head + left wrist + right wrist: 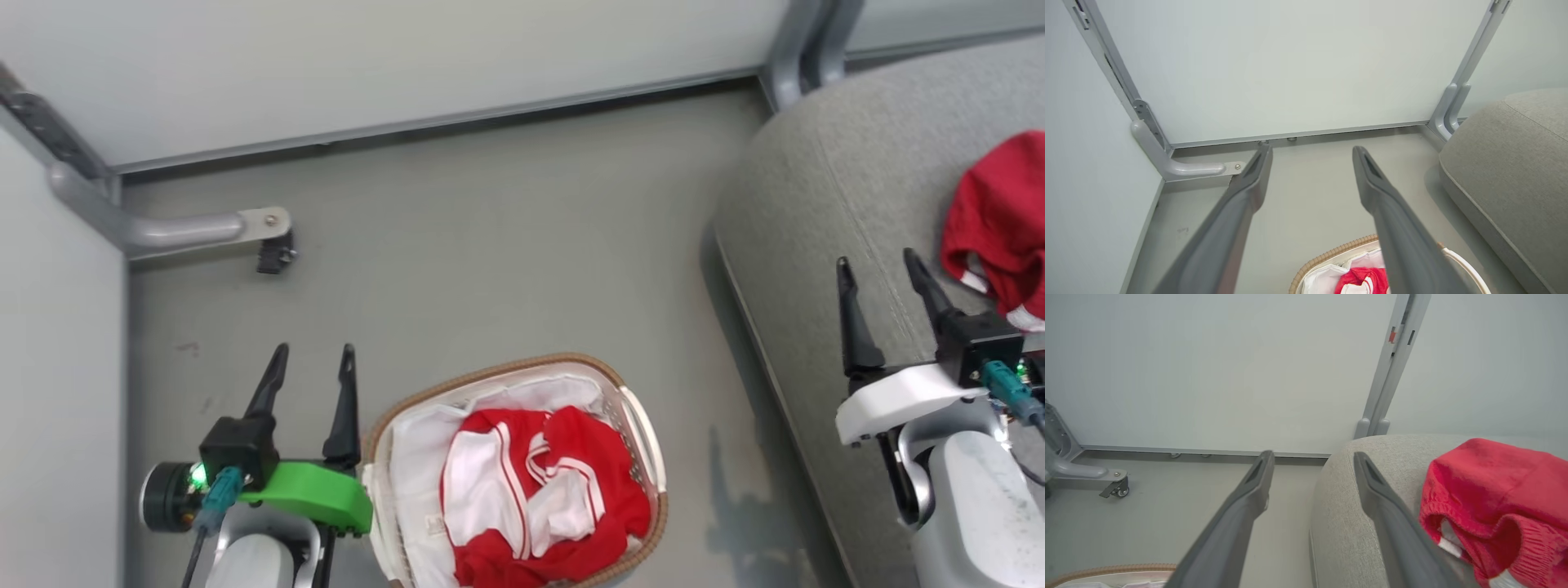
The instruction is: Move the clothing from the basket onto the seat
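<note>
The grey seat takes the right of the head view, one red garment lying on it at the far right. The basket sits lower centre, red-and-white clothing heaped inside. The left hand, lower left beside the basket, and the right hand, over the seat, are both open and empty. The next grab should probably pinch deep into the red heap, clear of the white liner

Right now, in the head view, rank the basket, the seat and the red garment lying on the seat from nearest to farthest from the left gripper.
1. basket, just right of the left gripper.
2. seat, across the floor, far right.
3. red garment, on the seat near the view's right edge.
</note>
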Robot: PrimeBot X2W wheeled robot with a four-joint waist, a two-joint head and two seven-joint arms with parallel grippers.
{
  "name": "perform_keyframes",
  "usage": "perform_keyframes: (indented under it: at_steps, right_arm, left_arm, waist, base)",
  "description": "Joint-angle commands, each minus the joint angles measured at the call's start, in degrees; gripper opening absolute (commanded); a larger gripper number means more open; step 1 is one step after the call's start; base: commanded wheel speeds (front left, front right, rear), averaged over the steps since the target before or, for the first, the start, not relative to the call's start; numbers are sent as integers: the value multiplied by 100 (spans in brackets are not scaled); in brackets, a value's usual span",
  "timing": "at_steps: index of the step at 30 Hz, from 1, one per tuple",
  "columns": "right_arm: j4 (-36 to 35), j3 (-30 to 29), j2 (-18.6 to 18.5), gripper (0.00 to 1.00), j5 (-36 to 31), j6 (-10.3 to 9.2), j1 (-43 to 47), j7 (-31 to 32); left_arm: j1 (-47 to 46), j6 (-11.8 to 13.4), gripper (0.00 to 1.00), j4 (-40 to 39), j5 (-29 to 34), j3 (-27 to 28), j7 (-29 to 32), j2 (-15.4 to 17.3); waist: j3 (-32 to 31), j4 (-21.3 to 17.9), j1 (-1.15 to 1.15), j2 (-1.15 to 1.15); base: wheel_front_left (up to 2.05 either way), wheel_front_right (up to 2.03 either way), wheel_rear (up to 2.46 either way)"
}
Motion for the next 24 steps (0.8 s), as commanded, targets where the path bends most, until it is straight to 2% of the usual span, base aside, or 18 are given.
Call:
perform_keyframes:
  at_steps: [1, 11, 24]
  right_arm:
    - [-42, 82, -6, 100, 54, -7, 126, -2]
    - [-30, 484, 50, 100, 84, -7, 461, -2]
    - [101, 503, 185, 100, 141, -7, 929, -2]
  left_arm:
    - [142, 19, 100, 10, 44, 110, -4, -3]
    - [494, -29, 100, 131, -15, 484, -4, -6]
    - [958, 25, 100, 149, -119, 544, -4, -6]
  waist:
    - [-443, 454, 0, 0]
    - [-789, 739, 0, 0]
    - [-1135, 688, 0, 0]
  base:
    - [0, 0, 0]
    - [0, 0, 0]
    - [0, 0, 0]
